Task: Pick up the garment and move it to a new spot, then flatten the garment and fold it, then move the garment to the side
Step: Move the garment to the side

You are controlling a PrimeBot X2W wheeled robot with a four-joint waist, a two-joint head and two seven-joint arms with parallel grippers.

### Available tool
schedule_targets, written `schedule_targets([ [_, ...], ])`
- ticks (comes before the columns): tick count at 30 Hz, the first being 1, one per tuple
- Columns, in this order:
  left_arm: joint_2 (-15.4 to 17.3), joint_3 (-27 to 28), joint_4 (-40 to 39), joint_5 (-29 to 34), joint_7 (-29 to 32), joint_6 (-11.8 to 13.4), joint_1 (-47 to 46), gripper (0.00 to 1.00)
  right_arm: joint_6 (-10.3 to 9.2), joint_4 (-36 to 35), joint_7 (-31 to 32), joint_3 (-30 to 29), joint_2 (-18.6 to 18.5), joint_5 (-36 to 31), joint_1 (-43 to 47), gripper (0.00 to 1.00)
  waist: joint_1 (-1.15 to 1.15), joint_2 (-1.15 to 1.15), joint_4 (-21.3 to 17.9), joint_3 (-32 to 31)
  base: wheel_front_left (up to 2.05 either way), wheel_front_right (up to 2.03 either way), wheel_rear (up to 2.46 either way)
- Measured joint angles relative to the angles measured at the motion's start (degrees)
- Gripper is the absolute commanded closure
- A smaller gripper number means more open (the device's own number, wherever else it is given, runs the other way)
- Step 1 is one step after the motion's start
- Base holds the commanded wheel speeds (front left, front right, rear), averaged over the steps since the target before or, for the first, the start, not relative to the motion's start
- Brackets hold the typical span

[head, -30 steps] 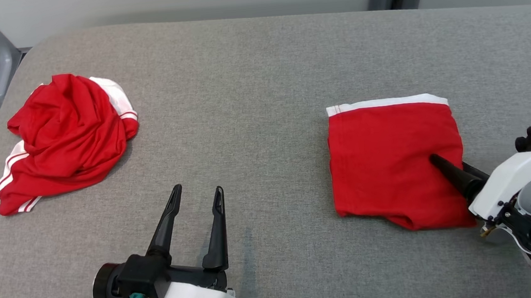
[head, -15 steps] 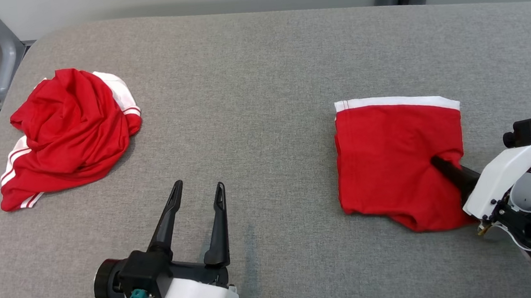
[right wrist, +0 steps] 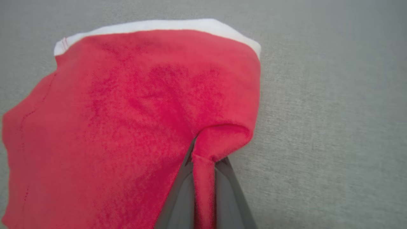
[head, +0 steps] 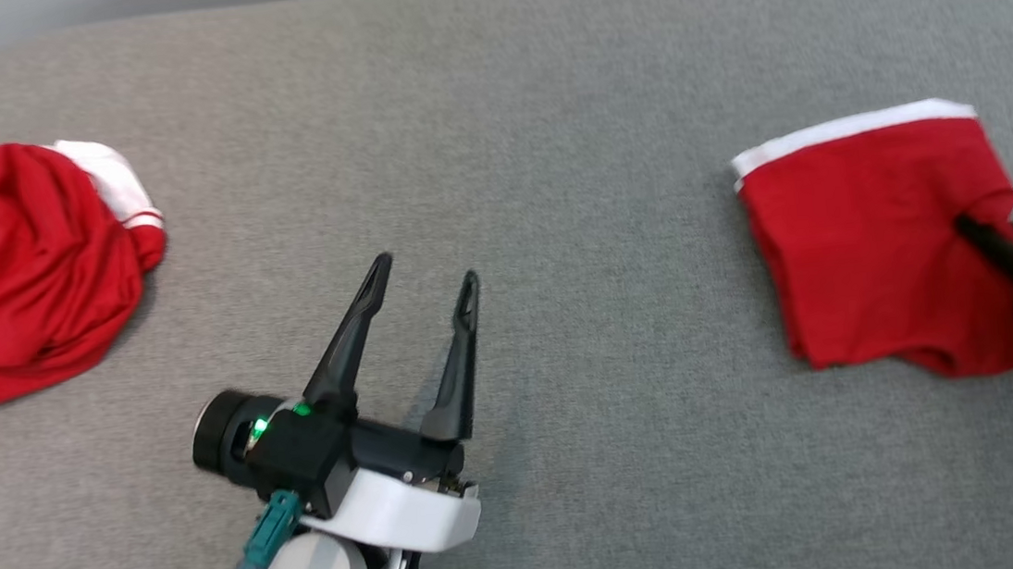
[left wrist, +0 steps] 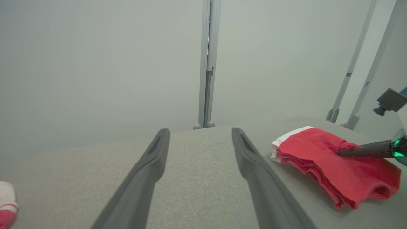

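Note:
The folded red garment (head: pixel 864 231) with a white band along its far edge lies on the grey table (head: pixel 548 132) at the right. My right gripper (head: pixel 968 228) is shut on its right edge, and the cloth bunches up around the fingers. The right wrist view shows a pinched ridge of the garment (right wrist: pixel 127 111) between the closed fingers of the right gripper (right wrist: pixel 203 159). My left gripper (head: pixel 426 269) hovers open over bare table near the front middle, holding nothing. In the left wrist view, the left gripper (left wrist: pixel 200 130) points past the garment (left wrist: pixel 318 152) and the right gripper (left wrist: pixel 340 153).
A second, crumpled red garment with white stripes (head: pixel 12 267) lies at the table's left end, its edge also in the left wrist view (left wrist: pixel 6 203). Grey metal posts (left wrist: pixel 206 63) stand behind the table's far edge.
The right gripper has shut on the folded garment's right edge and pulled it to the right, bunching the cloth. The head camera has also shifted. The left gripper stays open.

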Motion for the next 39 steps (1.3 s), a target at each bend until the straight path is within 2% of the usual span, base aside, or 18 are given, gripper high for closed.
schedule_targets([
  [4,0.0,-0.9,-0.6,1.2,0.0,-1.7,-4.7,0.00,0.00,-0.6,-0.7,4.0,-6.5,-4.0,-5.5,1.00,0.00,0.00,-1.9,3.9,0.00,0.00,0.00],
  [12,0.0,-4.0,-3.0,-1.6,0.0,-3.6,-14.5,0.00,0.01,0.0,-3.1,2.8,-15.7,-1.1,-14.5,1.00,0.00,0.00,-4.8,14.0,0.00,0.00,0.00],
  [13,0.0,-4.0,-3.0,-1.6,0.0,-3.6,-14.5,0.00,0.01,0.0,-3.1,2.8,-15.7,-1.1,-14.5,1.00,0.00,0.00,-4.8,14.0,0.00,0.00,0.00],
  [14,0.0,-4.5,-3.5,-1.7,0.0,-3.8,-16.4,0.00,0.00,0.8,-3.0,2.8,-18.0,-1.1,-15.4,1.00,0.00,0.00,-5.1,16.6,0.00,0.00,0.00],
  [15,0.0,-4.7,-3.7,-1.7,0.0,-3.8,-17.2,0.00,0.01,1.2,-3.1,2.7,-18.8,-1.0,-15.7,1.00,0.00,0.00,-5.3,17.8,0.00,0.00,0.00],
  [16,0.0,-4.7,-3.7,-1.7,0.0,-3.8,-17.2,0.00,0.01,1.2,-3.1,2.7,-18.8,-1.0,-15.7,1.00,0.00,0.00,-5.3,17.8,0.00,0.00,0.00],
  [20,0.0,-5.4,-4.7,-1.9,0.0,-3.8,-19.4,0.00,0.01,4.2,-3.7,1.9,-22.5,-0.4,-17.3,1.00,0.00,0.00,-5.8,22.6,0.00,0.00,0.00],
  [32,0.0,-5.5,-4.8,-2.1,0.0,-3.8,-19.8,0.00,0.01,7.8,-3.5,3.3,-29.3,-4.8,-19.3,1.00,0.00,0.00,-4.0,26.0,0.00,0.00,0.00],
  [39,0.0,-5.6,-5.0,-2.6,0.0,-3.5,-19.8,0.00,0.01,10.4,-4.6,3.5,-30.3,-7.4,-21.3,1.00,0.00,0.00,-3.2,26.4,0.00,0.00,0.00],
])
